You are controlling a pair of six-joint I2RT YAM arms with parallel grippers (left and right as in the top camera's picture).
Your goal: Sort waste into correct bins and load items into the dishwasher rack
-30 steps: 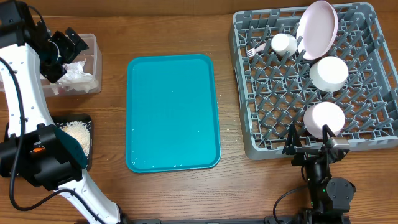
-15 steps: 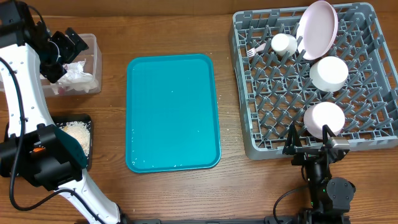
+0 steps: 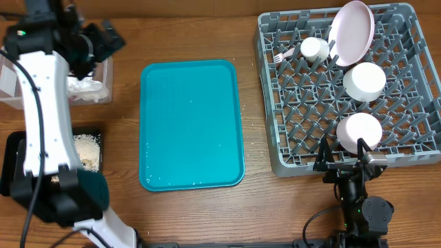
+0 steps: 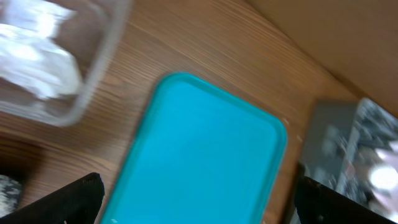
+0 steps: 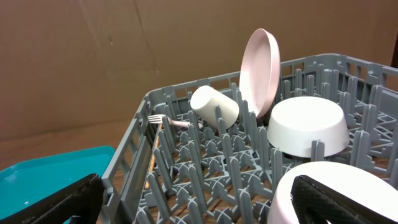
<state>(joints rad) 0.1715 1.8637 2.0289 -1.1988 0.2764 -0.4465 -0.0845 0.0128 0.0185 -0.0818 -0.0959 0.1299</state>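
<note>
**Bins filled, rack loaded, both tools empty**

The left tool (image 3: 102, 43) hangs spread and empty above the right end of the tub (image 3: 109, 86), so the tub lies below it and to its left. Its wrist view shows the tub's corner off to one side and the teal tray (image 3: 191, 124) underneath. The tub's long axis runs left to right across the worktop (image 3: 207, 213). Crumpled white napkins (image 3: 84, 86) are piled inside it (no wrapper or carrot can be made out, since the arm covers much of the tub). Just nearer the robot, the black tray (image 3: 98, 131) holds a heap of pale crumbs (image 3: 86, 148). The left arm is by far the nearer to both bins.

The right tool (image 3: 342, 163) is also spread and empty, at the near edge of the rack (image 3: 286, 138), which lies just ahead of it. The plate (image 3: 351, 31) stands on edge at the back, leaning. The cup (image 3: 315, 48) lies tipped beside it, and the fork (image 3: 281, 56) lies with its handle towards the cup. A bowl (image 3: 364, 81) sits upside down mid-rack, and a second bowl (image 3: 359, 131) sits directly in front of the right tool.

The teal tray looks bare, so the job seems as good as done. A few pale specks beside it may be stray crumbs, but they are too small to tell.
</note>
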